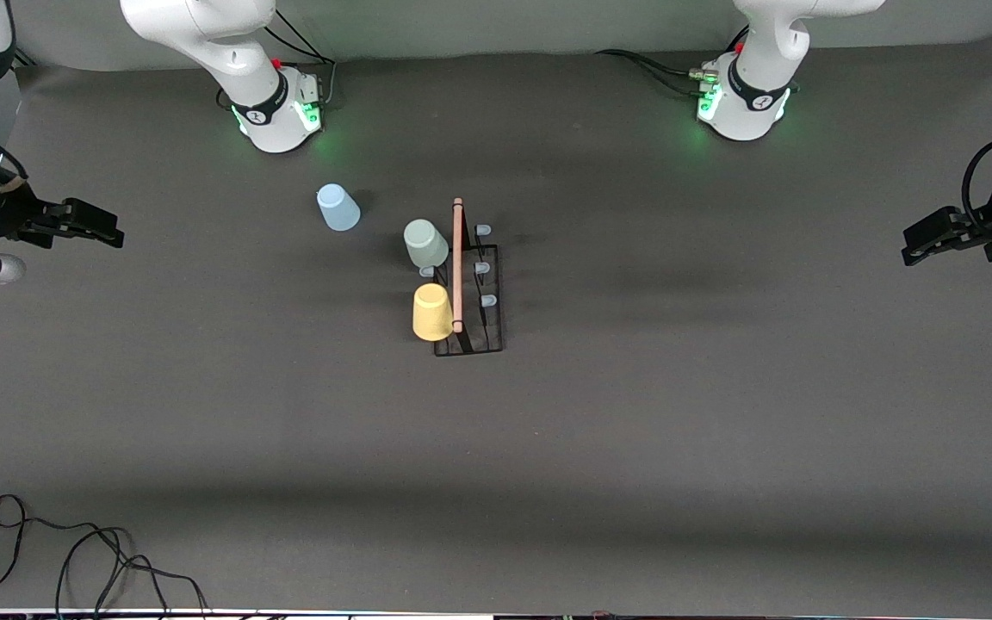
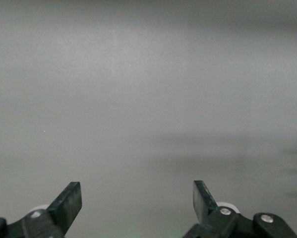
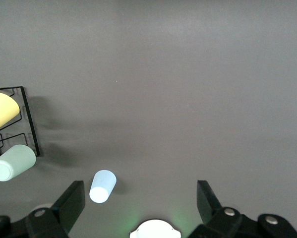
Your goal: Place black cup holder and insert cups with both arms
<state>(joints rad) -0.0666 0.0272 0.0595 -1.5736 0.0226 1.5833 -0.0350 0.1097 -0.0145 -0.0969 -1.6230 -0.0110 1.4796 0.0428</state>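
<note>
The black cup holder [image 1: 472, 336] stands mid-table, its wooden rod [image 1: 458, 265] on top. The pale green cup [image 1: 424, 243] and the yellow cup [image 1: 432, 312] sit tilted on pegs on the side toward the right arm's end. The light blue cup [image 1: 337, 207] stands mouth down on the table, apart from the holder and close to the right arm's base. My right gripper [image 1: 110, 232] is open and empty over the right arm's end of the table; its view shows the blue cup [image 3: 102, 186], green cup [image 3: 12, 162], yellow cup [image 3: 0, 111] and holder [image 3: 30, 126]. My left gripper [image 1: 909, 251] is open and empty over the left arm's end.
Three pale-tipped pegs [image 1: 484, 269] on the holder's side toward the left arm's end carry nothing. The arm bases [image 1: 276, 112] [image 1: 741, 103] stand at the table's edge farthest from the camera. Loose black cables [image 1: 74, 560] lie at the near corner at the right arm's end.
</note>
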